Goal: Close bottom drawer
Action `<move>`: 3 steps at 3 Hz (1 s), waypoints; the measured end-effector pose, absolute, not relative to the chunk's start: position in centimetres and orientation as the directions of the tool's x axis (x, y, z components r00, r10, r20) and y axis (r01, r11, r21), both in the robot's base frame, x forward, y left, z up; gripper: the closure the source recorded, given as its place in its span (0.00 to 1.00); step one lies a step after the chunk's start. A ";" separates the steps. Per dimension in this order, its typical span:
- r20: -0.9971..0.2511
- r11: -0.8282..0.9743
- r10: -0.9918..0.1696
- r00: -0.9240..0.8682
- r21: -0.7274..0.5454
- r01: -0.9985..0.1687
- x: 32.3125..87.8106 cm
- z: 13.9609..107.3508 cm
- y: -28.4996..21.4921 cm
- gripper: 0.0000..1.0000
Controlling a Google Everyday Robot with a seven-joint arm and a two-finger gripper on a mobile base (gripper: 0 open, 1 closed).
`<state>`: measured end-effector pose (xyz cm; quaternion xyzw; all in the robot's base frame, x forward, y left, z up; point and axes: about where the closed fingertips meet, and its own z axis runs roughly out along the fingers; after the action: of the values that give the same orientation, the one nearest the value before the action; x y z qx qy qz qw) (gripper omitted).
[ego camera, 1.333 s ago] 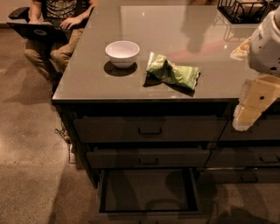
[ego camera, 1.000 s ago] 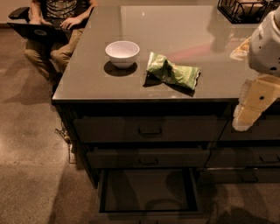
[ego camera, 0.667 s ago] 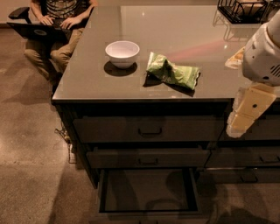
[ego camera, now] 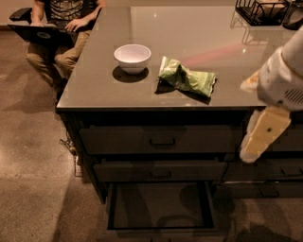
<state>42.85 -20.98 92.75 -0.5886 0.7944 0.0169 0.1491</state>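
Note:
The bottom drawer (ego camera: 160, 206) is pulled out at the foot of the left drawer stack, its dark inside showing empty. The two drawers above it (ego camera: 161, 140) are shut. My gripper (ego camera: 258, 140) hangs at the right, in front of the counter's front edge, to the upper right of the open drawer and well apart from it. Its cream finger (ego camera: 262, 134) points down and left.
A white bowl (ego camera: 132, 57) and a green crumpled bag (ego camera: 186, 78) lie on the counter top (ego camera: 189, 33). A black wire basket (ego camera: 262, 11) stands at the back right. A seated person with a laptop (ego camera: 52, 28) is at the far left. Cables (ego camera: 68, 146) lie by the cabinet's left side.
My gripper and arm have moved down and slightly left along the counter's right front. The drawer has not moved.

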 end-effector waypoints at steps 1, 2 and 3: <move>-0.321 0.371 -0.877 -0.358 0.023 -0.928 39.7 83.6 -20.1 0.00; -0.342 0.386 -0.845 -0.412 0.144 -0.911 37.0 77.6 -18.9 0.00; -0.342 0.386 -0.845 -0.412 0.144 -0.911 37.0 77.7 -18.9 0.00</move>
<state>36.98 -18.91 77.65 -0.5316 0.8257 0.1558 0.1067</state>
